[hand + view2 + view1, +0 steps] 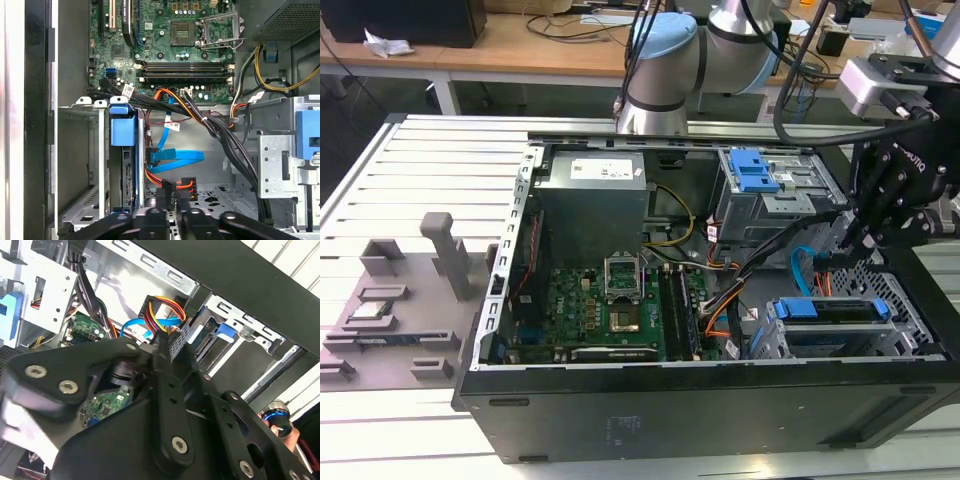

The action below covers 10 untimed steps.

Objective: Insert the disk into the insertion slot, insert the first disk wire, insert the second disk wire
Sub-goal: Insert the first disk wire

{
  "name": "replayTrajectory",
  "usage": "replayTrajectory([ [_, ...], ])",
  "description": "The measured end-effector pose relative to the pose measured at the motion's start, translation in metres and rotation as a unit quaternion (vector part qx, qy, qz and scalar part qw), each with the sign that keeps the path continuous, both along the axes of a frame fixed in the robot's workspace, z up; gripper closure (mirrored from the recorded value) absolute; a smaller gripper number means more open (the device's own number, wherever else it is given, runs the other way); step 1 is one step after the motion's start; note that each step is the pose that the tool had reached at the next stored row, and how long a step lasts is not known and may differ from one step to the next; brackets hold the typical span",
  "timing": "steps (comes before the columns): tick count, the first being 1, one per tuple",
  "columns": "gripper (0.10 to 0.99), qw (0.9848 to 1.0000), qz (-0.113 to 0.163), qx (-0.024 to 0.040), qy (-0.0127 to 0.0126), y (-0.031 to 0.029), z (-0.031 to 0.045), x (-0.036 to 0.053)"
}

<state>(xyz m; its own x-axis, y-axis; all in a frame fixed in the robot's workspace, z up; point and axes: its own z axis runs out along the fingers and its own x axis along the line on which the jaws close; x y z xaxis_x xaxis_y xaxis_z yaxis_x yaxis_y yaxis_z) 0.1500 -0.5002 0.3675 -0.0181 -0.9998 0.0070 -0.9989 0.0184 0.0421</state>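
The disk [122, 132] sits in its blue carrier inside the insertion slot [82, 107], low in the open computer case [650, 410] on the tabletop [420, 160]. The hand [170, 200] is pinched narrow on the black plug of the first disk wire [187, 183], near the disk. The second disk wire [177, 159] loops loose just beside it.

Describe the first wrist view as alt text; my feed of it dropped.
The gripper pinches the black plug of the first disk wire, red and orange leads trailing, beside the insertion slot where the disk sits in its blue carrier. The light-blue second disk wire loops between there and the green motherboard.
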Motion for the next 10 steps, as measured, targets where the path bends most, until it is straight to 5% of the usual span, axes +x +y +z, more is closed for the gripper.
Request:
replayTrajectory([
  [1, 0.784, 1.0, 0.0, -0.0001, 0.0, 0.0, 0.0, 0.0],
  [10, 0.784, 1.0, 0.0, -0.0007, 0.0, 0.0037, -0.0113, -0.0025],
])
